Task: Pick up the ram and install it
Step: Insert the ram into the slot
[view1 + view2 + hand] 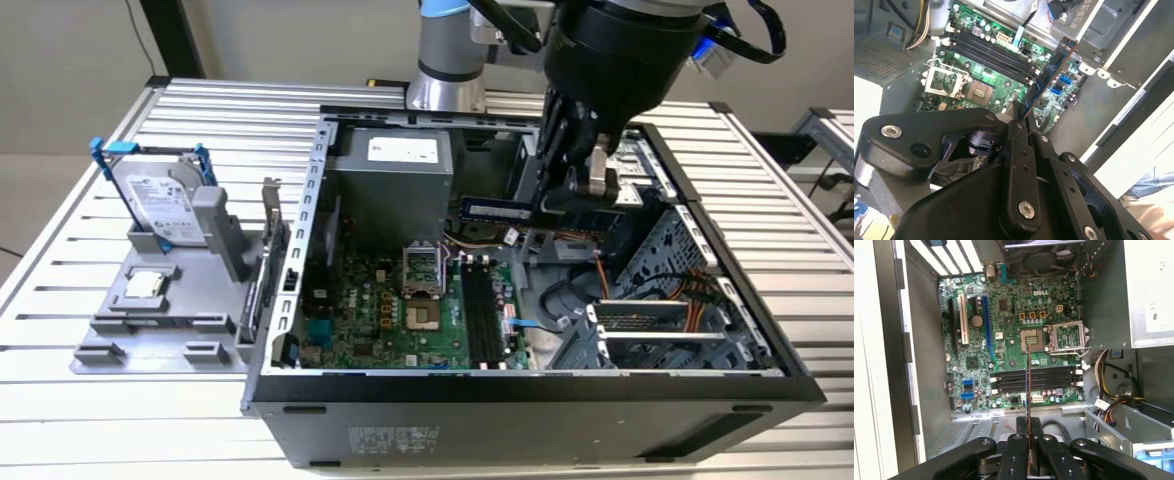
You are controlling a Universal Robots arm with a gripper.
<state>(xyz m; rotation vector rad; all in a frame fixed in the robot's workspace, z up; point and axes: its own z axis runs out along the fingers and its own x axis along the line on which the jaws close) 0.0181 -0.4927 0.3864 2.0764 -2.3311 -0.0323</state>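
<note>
The tool (589,190) hangs inside the open computer case (534,385) that stands on the slatted tabletop (200,110), over the far part of the case. It is clenched on the ram (501,210): in the first wrist view its fingers (1016,445) press the thin stick (1028,390) from both flat sides, with no gap to be seen, and in the second wrist view the ram (1046,75) juts out from between them.

The ram is held around its middle, up in the air, clear of the motherboard (387,310) and touching nothing else. From the tool it reaches out toward the exterior view's left and right, so its long axis runs left to right. The black memory slots (482,310) lie lower down and nearer than the tool, and they run near to far. In the first wrist view the stick, seen edge-on, crosses the slots (1054,376) at roughly a right angle. By this showing the ram is not lined up with any slot, and none of the slots holds a stick; the pickup looks done, the seating not yet
</note>
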